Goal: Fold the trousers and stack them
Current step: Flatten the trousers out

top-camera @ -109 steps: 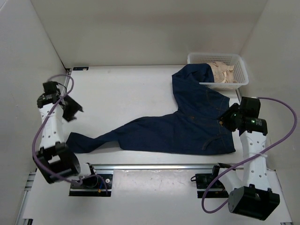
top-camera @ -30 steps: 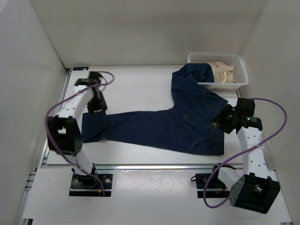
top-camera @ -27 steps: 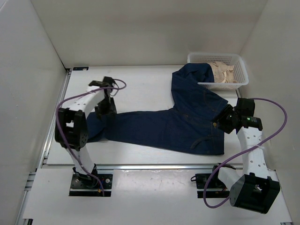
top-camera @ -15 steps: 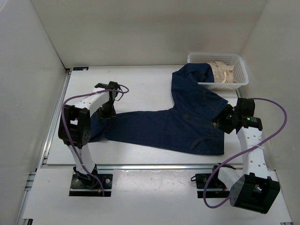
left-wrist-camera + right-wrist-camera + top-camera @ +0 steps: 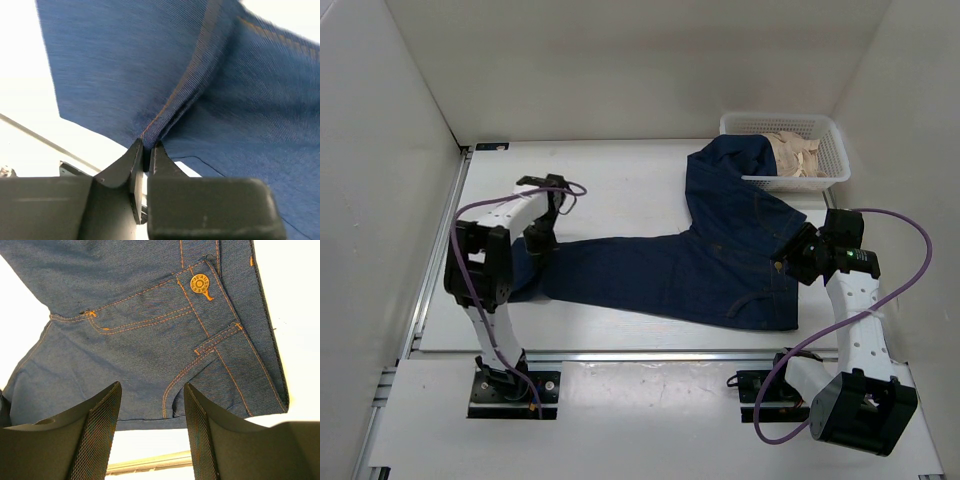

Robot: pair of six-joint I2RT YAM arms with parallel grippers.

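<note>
At the left of the white desk (image 5: 610, 180), the left claw (image 5: 146, 150) is clamped on a seam fold of the trousers (image 5: 670, 270). They lie spread across the desk, one leg reaching over the far-right basket (image 5: 835, 150). The right claw (image 5: 152, 390) hangs above the waistband, fingers apart.

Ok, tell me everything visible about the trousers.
The trousers are dark blue denim with orange stitching and a metal button, lying flat on the table. One leg stretches left, its seam pinched by the left gripper; the other runs back over the basket rim. The open right gripper hovers at the waistband.
</note>
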